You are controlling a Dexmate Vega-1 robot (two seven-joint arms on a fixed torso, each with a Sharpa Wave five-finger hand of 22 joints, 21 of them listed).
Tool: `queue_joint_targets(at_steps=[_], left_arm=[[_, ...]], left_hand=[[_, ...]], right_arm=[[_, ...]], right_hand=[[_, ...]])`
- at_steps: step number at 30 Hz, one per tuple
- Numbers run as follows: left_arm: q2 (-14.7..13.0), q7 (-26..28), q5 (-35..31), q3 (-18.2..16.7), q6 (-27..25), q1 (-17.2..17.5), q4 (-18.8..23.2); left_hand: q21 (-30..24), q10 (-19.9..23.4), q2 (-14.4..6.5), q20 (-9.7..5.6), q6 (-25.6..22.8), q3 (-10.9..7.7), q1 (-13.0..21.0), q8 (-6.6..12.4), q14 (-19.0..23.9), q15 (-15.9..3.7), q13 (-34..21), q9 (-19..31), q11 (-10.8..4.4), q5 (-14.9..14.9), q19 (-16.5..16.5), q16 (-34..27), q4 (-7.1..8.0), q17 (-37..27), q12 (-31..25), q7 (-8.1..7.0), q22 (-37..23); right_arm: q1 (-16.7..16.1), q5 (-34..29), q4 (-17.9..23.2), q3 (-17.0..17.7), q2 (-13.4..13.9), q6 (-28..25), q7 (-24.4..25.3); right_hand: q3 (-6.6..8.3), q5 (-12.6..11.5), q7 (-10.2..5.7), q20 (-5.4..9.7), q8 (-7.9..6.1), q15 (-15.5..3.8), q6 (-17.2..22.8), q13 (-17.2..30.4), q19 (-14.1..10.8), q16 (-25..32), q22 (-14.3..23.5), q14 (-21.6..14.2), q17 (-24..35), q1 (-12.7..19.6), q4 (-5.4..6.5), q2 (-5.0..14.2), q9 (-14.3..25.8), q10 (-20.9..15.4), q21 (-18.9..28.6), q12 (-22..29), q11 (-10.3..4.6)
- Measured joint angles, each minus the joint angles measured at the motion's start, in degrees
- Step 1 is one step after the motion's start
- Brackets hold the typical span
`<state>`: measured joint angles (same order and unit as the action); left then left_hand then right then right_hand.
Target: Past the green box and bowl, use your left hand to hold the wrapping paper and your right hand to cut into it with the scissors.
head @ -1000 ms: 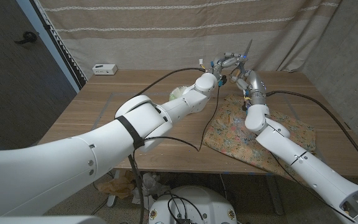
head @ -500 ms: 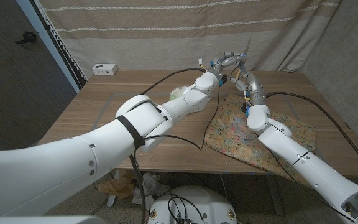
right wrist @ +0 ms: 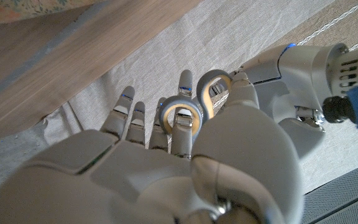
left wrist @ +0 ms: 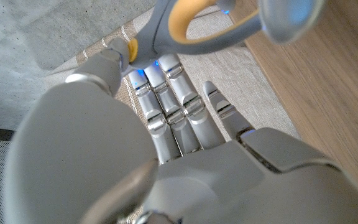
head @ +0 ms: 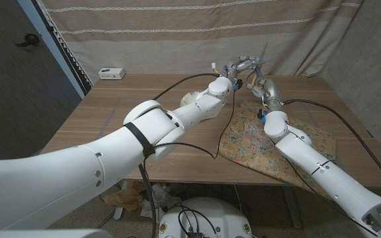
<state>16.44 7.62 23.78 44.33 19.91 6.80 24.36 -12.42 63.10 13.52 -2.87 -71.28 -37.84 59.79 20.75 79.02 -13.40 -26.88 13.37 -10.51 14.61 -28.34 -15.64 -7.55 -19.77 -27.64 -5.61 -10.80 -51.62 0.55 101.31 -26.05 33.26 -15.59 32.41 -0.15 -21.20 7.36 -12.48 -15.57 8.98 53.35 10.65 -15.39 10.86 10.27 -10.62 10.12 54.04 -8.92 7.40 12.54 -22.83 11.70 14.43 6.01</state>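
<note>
Overhead, grey-and-yellow looped scissors (right wrist: 188, 109), floral paper (head: 270, 139)

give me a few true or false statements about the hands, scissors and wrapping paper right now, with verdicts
1. The right hand has fingers through the scissors handles. True.
2. The scissors lie flat on the table. False: they are held up in the air, blade pointing upward.
3. The wrapping paper lies on the table under the right arm. True.
4. The left hand grips the wrapping paper. False: it is raised beside the scissors, off the paper.
</note>
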Motion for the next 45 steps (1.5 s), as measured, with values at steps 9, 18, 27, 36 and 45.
queue_joint_targets(at_steps=[9, 18, 27, 36, 45], left_arm=[[0.03, 0.07, 0.00, 0.12, -0.17, -0.20, 0.00], [0.04, 0.13, 0.00, 0.22, -0.33, -0.27, 0.01], [-0.20, 0.30, -0.14, 0.28, 0.11, -0.28, 0.03], [-0.49, 0.39, -0.48, 0.30, 1.36, -0.18, 0.03], [-0.70, 0.62, -0.94, 0.19, 3.46, 0.29, 0.04]], left_hand=[[0.00, -0.12, -1.44, 0.00, 0.20, 0.03, 1.56, -0.06, -2.42, 2.43, -0.10, -0.26, 0.30, -0.04, 0.00, -0.68, -0.03, -0.52, 0.00, 0.21, -0.02], [0.00, -0.41, -1.46, 0.11, 0.17, 0.03, 1.54, -0.14, -2.32, 2.33, -0.10, -0.19, 0.20, -0.06, -0.11, -0.32, -0.03, -0.12, 0.00, 0.17, -0.01], [0.00, -0.42, -1.68, 0.11, 0.17, 0.04, 1.31, 0.07, -2.27, 2.38, -0.10, -0.18, 0.21, -0.18, -0.11, -0.28, -0.03, -0.10, 0.00, 0.17, -0.01], [0.00, -0.41, -1.68, 0.11, 0.17, 0.04, 1.32, 0.09, -2.11, 2.54, -0.10, 0.02, 0.21, -0.18, -0.10, -0.27, -0.03, -0.03, 0.00, 0.18, -0.01], [0.00, -0.41, -1.90, 0.11, 0.18, 0.04, 1.55, 0.06, -2.00, 2.65, -0.10, 0.11, 0.23, -0.30, -0.10, -0.27, -0.04, -0.04, 0.00, 0.19, 0.00]], right_arm=[[0.27, 0.43, -0.48, -0.22, -0.03, -0.08, 0.25], [0.77, 0.56, -0.84, -0.66, 0.01, -0.59, 0.35], [1.23, 0.58, -0.96, -1.16, 0.03, -1.04, 0.27], [1.35, 0.49, -0.94, -1.35, 0.04, -1.07, 0.32], [1.03, 0.25, -0.36, -1.37, 0.05, -0.99, 0.93]], right_hand=[[0.44, 0.16, -0.51, 0.05, -2.38, -0.79, 1.37, 0.07, -1.70, 0.00, 0.00, -1.78, 0.01, 1.78, -0.24, -1.78, 2.49, -1.70, 0.45, 0.44, -0.93], [1.54, 0.20, -0.84, -0.03, -10.27, -1.61, 1.43, 0.94, -3.68, 0.00, 0.29, -3.21, 0.44, 3.89, 0.07, -3.89, 12.05, -2.58, 0.49, 0.43, -1.41], [1.82, 0.42, -3.61, 0.09, -15.32, -1.91, -1.81, 1.96, -4.18, 0.00, 0.28, -3.52, 0.70, 4.35, 0.90, -4.36, 30.27, -2.57, 0.49, 0.43, -1.42], [2.35, 1.08, -3.07, 0.09, -16.35, -1.61, -3.75, 2.01, -4.18, 0.00, 0.28, -3.83, 0.96, 4.35, 1.54, -4.36, 37.76, -2.54, 0.49, 0.43, -1.42], [2.57, 2.58, -2.96, 0.06, -17.69, -1.97, -4.04, 2.01, -4.15, 0.00, 0.28, -3.51, 0.96, 4.35, 1.73, -4.36, 41.90, -3.10, 0.16, 0.43, -0.86]])
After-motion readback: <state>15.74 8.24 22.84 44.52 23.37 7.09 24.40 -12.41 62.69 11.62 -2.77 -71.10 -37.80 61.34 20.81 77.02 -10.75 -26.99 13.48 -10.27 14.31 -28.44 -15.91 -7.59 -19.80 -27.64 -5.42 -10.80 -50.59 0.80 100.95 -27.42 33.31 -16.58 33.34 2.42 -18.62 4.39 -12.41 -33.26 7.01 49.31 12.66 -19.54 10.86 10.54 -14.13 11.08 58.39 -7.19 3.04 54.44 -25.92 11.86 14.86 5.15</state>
